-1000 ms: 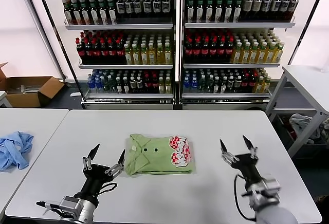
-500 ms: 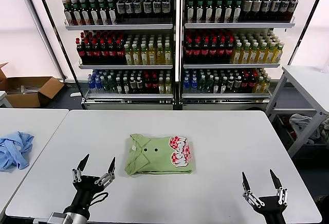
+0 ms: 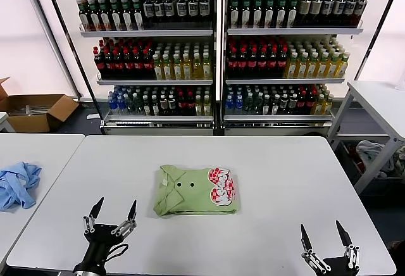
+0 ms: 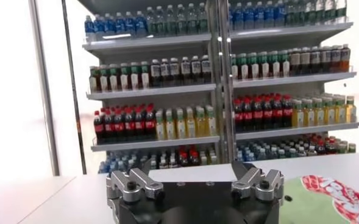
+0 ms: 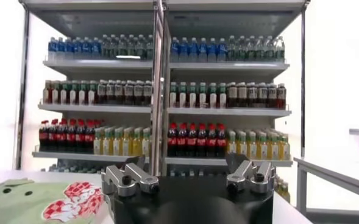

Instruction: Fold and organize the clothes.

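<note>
The light green T-shirt (image 3: 195,191) lies folded into a neat rectangle in the middle of the white table (image 3: 266,162), its red, pink and white print toward the right and two dark dots near the middle. It also shows in the right wrist view (image 5: 42,202) and at the edge of the left wrist view (image 4: 334,198). My left gripper (image 3: 112,213) is open and empty near the table's front edge, left of the shirt. My right gripper (image 3: 326,238) is open and empty at the front right, apart from the shirt.
A light blue garment (image 3: 17,184) lies on the neighbouring table at the left. Shelves of bottled drinks (image 3: 215,48) stand behind the table. A cardboard box (image 3: 35,111) sits on the floor at the far left. Another table (image 3: 380,99) stands at the right.
Both grippers have drawn back from the shirt toward the table's front edge and lower in the view. The folded shirt has not moved.
</note>
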Controlling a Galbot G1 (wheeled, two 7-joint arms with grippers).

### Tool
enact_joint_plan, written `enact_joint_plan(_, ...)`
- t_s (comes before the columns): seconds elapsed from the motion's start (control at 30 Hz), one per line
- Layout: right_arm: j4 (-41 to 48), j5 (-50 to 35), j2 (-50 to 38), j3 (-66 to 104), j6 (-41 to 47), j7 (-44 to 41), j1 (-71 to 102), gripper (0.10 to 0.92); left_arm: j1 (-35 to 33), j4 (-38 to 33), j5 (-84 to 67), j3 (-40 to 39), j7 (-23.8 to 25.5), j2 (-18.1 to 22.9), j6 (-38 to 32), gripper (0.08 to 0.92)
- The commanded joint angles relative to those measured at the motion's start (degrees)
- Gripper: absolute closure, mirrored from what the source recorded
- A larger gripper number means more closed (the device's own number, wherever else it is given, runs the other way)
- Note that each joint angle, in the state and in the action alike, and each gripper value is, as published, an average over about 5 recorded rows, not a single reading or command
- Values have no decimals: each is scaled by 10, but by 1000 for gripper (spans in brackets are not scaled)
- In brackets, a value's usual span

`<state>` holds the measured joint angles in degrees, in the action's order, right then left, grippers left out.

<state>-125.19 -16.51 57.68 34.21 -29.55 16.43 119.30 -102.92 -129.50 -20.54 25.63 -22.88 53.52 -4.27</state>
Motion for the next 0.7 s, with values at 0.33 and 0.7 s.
enact_joint_plan(0.33, 4, 2, 2, 1, -22, 3, 13, 203, -7, 8, 0, 0, -2, -3, -10, 177)
enact_joint_plan(0.7, 6, -1, 2, -5, -20, 6, 8, 203, 0, 25, -4, 2, -2, -5, -10, 177)
